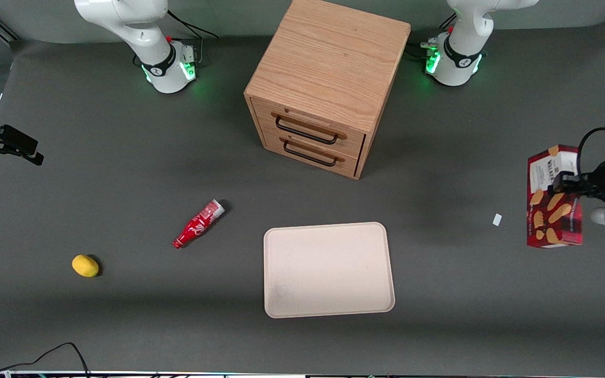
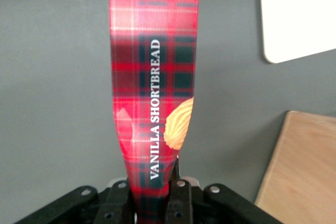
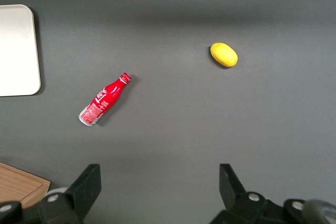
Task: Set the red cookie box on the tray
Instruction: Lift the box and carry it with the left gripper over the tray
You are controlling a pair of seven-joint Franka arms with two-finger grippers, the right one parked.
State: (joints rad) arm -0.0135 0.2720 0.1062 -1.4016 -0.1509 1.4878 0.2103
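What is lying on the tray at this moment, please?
Nothing: the tray shows only bare cream surface. The red cookie box is held in the pincer toward the working arm's end, off the tray.

Place: this is looking like a robotics lab, not a home.
Arms: two white robot bases [image 1: 168, 65] are glowing green at the desk's edge.
Surface: a plain grey desk [image 1: 124, 173] is carrying staged props.
Props: drawer cabinet [image 1: 323, 84], tray [image 1: 329, 270], bottle [image 1: 197, 224], lemon [image 1: 85, 265].
Cabling: black cables are trailing across the desk's edges.
Pincer: the pincer [image 1: 562, 184] is holding the red cookie box [image 1: 554, 197] aloft toward the working arm's end.
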